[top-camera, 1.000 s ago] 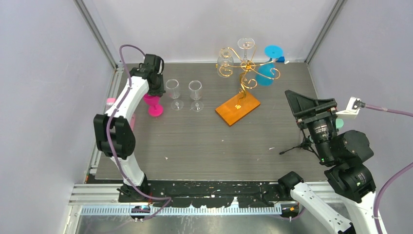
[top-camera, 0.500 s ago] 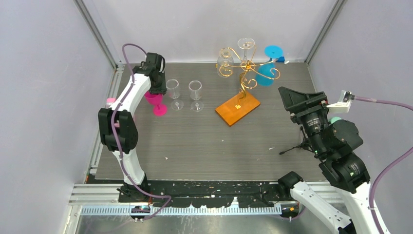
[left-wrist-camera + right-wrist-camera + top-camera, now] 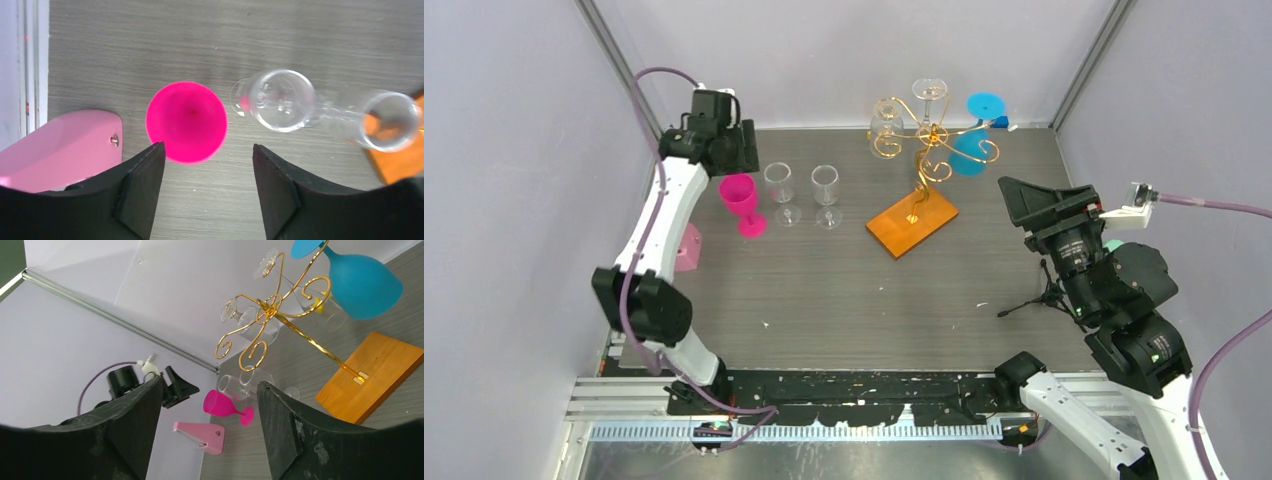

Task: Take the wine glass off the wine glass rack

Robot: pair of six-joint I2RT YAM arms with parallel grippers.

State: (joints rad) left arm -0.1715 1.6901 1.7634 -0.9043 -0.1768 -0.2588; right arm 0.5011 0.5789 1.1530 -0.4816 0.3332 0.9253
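Walls close the table (image 3: 844,290) on its left, back and right, and we see a metal rail along its left edge. The wine glass rack (image 3: 929,150) stands near the back edge, right of centre, with its orange base (image 3: 913,222) turned at an angle.

We count three glasses hanging bowl-down from the gold arms. One is a blue wine glass (image 3: 969,152) on the right side; the other two are clear wine glasses (image 3: 886,125), at the back and on the left. Three more stand upright in a row left of the rack: one pink wine glass (image 3: 742,200) and two stemmed clear glasses (image 3: 779,190).

The widest bare stretch of table top lies between that row and the arm bases. One pink block (image 3: 686,247) sits at the left edge. One small black tripod (image 3: 1039,298) stands near the right edge, partly behind the right arm.

The left gripper (image 3: 206,148) hovers above the pink wine glass, its jaws apart and holding nothing. The right gripper (image 3: 210,385) is raised to the right of the rack, well apart from it. Its jaws are wide and empty, and it points toward the rack.
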